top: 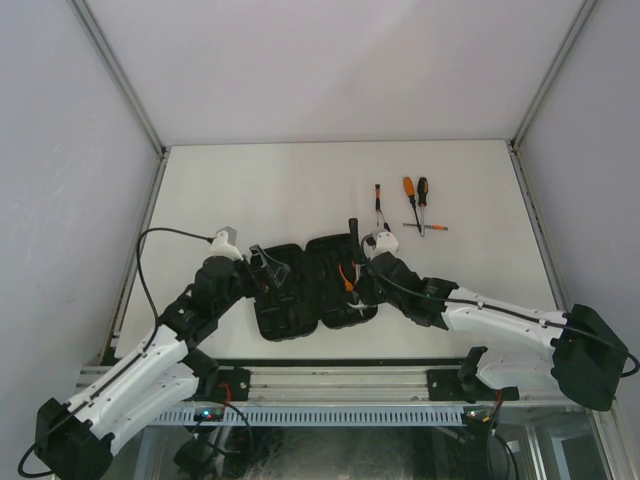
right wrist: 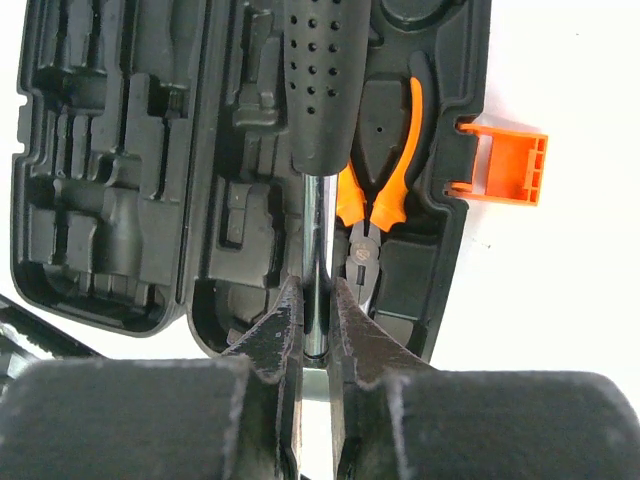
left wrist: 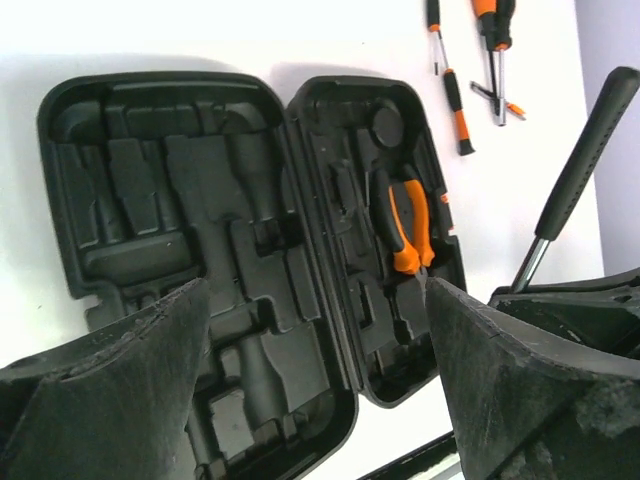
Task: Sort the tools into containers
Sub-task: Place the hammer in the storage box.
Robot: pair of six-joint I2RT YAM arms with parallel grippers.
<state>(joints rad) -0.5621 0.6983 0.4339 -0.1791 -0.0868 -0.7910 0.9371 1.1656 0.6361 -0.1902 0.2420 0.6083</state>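
Observation:
The black tool case [top: 290,310] lies open and flat in the middle of the table, its moulded slots up. Orange-handled pliers [right wrist: 385,180] rest in a slot of its right half [left wrist: 340,200]. My right gripper [right wrist: 316,300] is shut on the metal shaft of the hammer [right wrist: 318,80], whose black dotted handle points away over that right half. The hammer's head shows over the near part of that half. My left gripper [left wrist: 315,380] hangs open above the far left part of the case with nothing between its fingers [left wrist: 120,380]. Four screwdrivers [top: 415,200] lie on the table beyond the case, at the right.
The orange latch [right wrist: 505,165] sticks out from the case's right edge. A small thin tool [top: 430,227] lies crosswise by the screwdrivers. White walls with metal posts enclose the table on three sides. The arms' mounting rail [top: 330,385] runs along the near edge.

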